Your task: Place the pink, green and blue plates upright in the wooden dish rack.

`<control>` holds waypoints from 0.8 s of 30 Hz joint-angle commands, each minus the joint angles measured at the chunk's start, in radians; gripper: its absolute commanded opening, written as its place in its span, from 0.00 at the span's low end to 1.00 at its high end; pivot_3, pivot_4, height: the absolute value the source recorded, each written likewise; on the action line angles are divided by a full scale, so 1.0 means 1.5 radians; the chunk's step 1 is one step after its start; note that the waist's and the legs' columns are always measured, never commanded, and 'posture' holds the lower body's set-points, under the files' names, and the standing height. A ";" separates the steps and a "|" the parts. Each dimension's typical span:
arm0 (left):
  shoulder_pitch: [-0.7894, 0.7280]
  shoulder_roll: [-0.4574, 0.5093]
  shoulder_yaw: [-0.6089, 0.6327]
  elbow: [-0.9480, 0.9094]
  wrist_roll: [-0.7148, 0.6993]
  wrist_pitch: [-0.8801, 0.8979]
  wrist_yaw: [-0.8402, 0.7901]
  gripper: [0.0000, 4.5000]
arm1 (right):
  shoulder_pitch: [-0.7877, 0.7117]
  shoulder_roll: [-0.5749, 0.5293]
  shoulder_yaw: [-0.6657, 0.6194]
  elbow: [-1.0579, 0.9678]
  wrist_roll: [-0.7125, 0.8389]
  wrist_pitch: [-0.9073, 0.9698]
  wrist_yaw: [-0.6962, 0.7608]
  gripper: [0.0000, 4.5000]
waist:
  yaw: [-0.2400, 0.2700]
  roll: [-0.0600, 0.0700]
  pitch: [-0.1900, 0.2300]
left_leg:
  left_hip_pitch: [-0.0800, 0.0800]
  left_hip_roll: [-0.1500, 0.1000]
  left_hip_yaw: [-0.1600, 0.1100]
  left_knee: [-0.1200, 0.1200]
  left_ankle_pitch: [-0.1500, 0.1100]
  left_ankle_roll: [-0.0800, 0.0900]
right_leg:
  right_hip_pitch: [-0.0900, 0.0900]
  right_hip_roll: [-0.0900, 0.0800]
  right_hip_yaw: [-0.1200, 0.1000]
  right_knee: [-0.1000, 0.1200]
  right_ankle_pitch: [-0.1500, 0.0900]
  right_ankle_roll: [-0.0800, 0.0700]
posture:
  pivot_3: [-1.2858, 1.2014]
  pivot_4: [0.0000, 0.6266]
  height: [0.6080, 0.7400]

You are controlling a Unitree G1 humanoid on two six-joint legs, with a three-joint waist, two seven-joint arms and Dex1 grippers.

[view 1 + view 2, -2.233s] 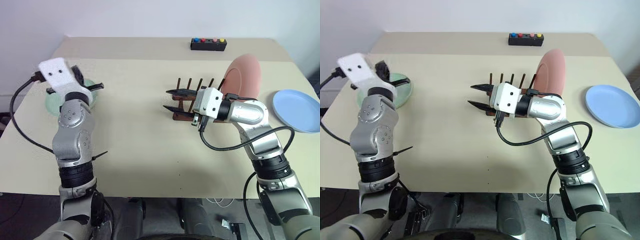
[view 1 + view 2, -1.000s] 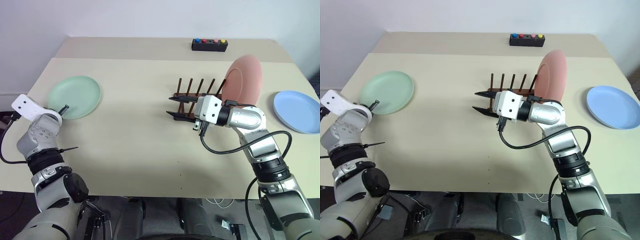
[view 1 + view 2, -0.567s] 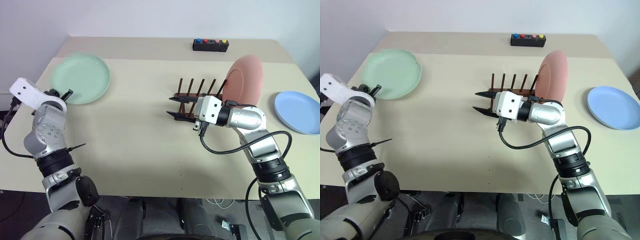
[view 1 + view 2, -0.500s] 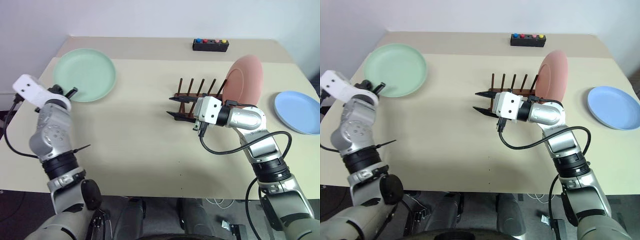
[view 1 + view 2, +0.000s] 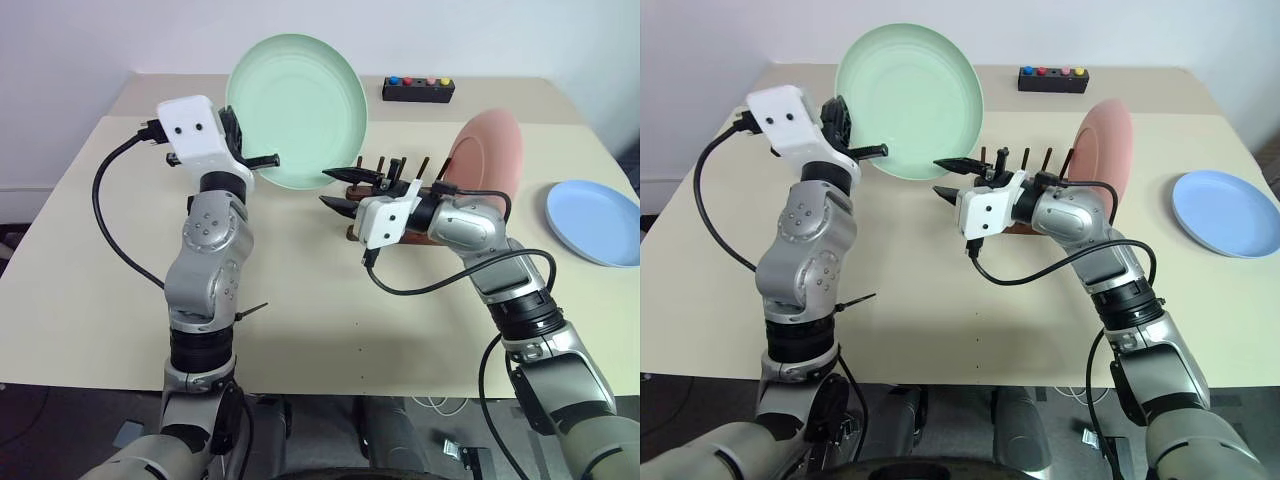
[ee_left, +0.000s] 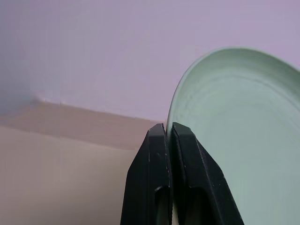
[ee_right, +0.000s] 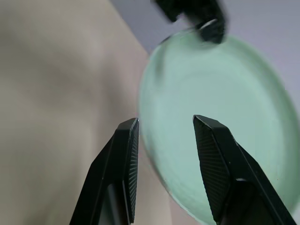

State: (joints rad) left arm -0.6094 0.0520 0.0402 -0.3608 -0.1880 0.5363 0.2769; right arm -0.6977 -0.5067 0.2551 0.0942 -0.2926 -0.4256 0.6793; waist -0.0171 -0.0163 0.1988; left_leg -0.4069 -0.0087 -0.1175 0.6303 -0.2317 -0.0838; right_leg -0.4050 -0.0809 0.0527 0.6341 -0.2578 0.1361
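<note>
Beige and broad, the table [image 5: 300, 290] sits against a pale wall, with a small black box [image 5: 417, 90] of coloured buttons near its far edge. My left gripper [image 5: 262, 160] is clamped tight on the rim of the green plate [image 5: 297, 97], its two fingers pressed together with the plate's edge pinched between them, as my left wrist view shows. I hold that plate raised above the table, standing nearly on edge, its hollow face turned toward me and its left rim nearest my fingers. My right gripper [image 5: 339, 190] hangs just beside the plate's lower edge, pointing toward my left with its fingers [image 7: 125, 159] partly spread and nothing between them; in my right wrist view the green plate lies just beyond the gap. Right behind that gripper stands the wooden dish rack [image 5: 388, 180], its pegs upright and its long axis running across the table from left to right. At the rack's right end the pink plate [image 5: 486, 160] stands upright, leaning slightly. Well apart on my right, the blue plate [image 5: 592, 222] lies flat near the table's edge.
</note>
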 commanded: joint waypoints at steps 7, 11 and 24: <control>-0.006 -0.009 -0.033 -0.055 0.031 -0.013 -0.045 0.01 | -0.024 -0.011 0.006 0.015 -0.060 -0.036 -0.043 0.41 | 0.001 0.000 0.000 | 0.000 0.000 0.000 0.000 0.000 0.000 | 0.000 0.000 0.000 0.000 0.000 0.000 | 0.52 0.24 0.96; -0.003 -0.020 -0.044 -0.062 0.032 -0.019 -0.067 0.01 | -0.025 -0.010 0.011 0.030 -0.076 -0.037 -0.052 0.41 | 0.000 0.000 0.000 | 0.000 0.000 0.000 0.000 0.000 0.000 | 0.000 0.000 0.000 0.000 0.000 0.000 | 0.52 0.24 0.96; 0.001 -0.042 -0.026 -0.049 0.024 -0.008 -0.092 0.00 | -0.034 -0.012 0.019 0.051 -0.085 -0.047 -0.070 0.01 | 0.000 0.000 0.000 | 0.000 0.000 0.000 0.000 0.000 0.000 | 0.000 0.000 0.000 0.000 0.000 0.000 | 0.52 0.24 0.96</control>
State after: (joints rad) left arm -0.5902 -0.0075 0.0041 -0.4001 -0.1479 0.5367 0.1512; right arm -0.7220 -0.5222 0.2917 0.1833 -0.4205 -0.4873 0.5861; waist -0.0167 -0.0162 0.1988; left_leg -0.4069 -0.0091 -0.1174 0.6306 -0.2317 -0.0837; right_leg -0.4046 -0.0813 0.0528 0.6340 -0.2579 0.1361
